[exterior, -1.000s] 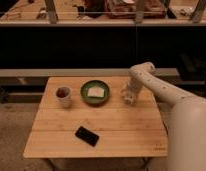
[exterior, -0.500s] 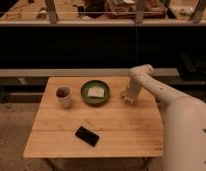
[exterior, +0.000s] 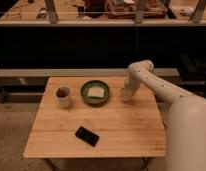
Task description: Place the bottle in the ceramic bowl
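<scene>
The dark green ceramic bowl (exterior: 95,93) sits at the back middle of the wooden table (exterior: 111,125), with a flat pale piece lying inside it. The small pale bottle (exterior: 125,94) stands on the table just right of the bowl, about a hand's width from its rim. My gripper (exterior: 126,91) reaches down from the white arm (exterior: 146,75) and is right at the bottle. I cannot tell whether it grips the bottle.
A whitish mug with a dark inside (exterior: 63,95) stands left of the bowl. A black flat phone-like object (exterior: 87,136) lies near the front of the table. A dark counter and a rail run behind the table.
The arm has shifted only slightly at the bottle. The bowl, the mug and the black object have not moved.
</scene>
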Robot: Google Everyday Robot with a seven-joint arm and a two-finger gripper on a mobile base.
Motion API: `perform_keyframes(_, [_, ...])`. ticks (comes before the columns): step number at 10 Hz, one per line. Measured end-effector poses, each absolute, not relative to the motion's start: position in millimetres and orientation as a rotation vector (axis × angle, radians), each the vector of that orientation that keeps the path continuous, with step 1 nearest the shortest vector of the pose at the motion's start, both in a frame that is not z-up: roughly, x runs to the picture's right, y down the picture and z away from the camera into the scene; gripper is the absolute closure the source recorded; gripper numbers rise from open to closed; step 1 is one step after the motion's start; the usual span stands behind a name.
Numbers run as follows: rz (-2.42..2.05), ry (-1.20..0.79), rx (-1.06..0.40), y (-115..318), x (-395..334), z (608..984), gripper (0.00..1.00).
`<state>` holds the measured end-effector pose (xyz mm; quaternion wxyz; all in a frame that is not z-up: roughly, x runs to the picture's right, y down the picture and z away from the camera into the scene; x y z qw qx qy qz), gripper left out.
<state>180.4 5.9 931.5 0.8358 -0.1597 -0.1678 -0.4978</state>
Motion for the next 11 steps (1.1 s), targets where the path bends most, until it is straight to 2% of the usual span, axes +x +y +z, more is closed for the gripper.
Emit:
perform_keyframes(5, [-1.149, -0.328, -0.224, -60.3, 127.8, 891.1, 0.87])
perform_keyframes(8, [-1.208, -0.313, -0.175, -77.1, 78.4, 881.9, 0.87])
perform_keyframes(11, [-1.274, -0.338, -0.108, -76.6, 32.0, 871.1, 0.87])
